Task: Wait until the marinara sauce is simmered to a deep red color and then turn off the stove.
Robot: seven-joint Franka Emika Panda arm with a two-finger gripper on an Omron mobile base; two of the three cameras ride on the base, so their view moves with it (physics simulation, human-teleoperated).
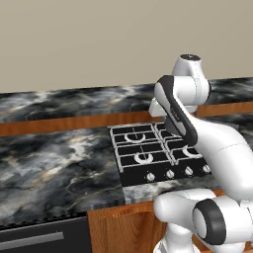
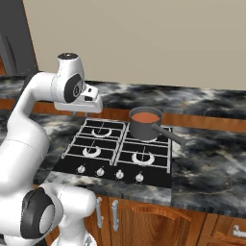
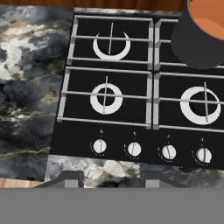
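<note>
Right base view: the stove (image 2: 117, 153) sits set into a dark marbled counter (image 2: 206, 168), with four silver knobs (image 2: 110, 172) in a row along its front edge. A dark grey saucepan (image 2: 144, 124) stands on the back right burner, handle pointing right and toward the front. The sauce (image 2: 145, 117) inside it reads red-orange. The arm is raised above the back left of the stove, well clear of the pan and the knobs. Hand view: the gripper (image 3: 109, 178) looks down on the stove from above; its two fingertips (image 3: 70, 179) stand apart at the bottom edge, over the counter in front of the knobs, with nothing between them.
</note>
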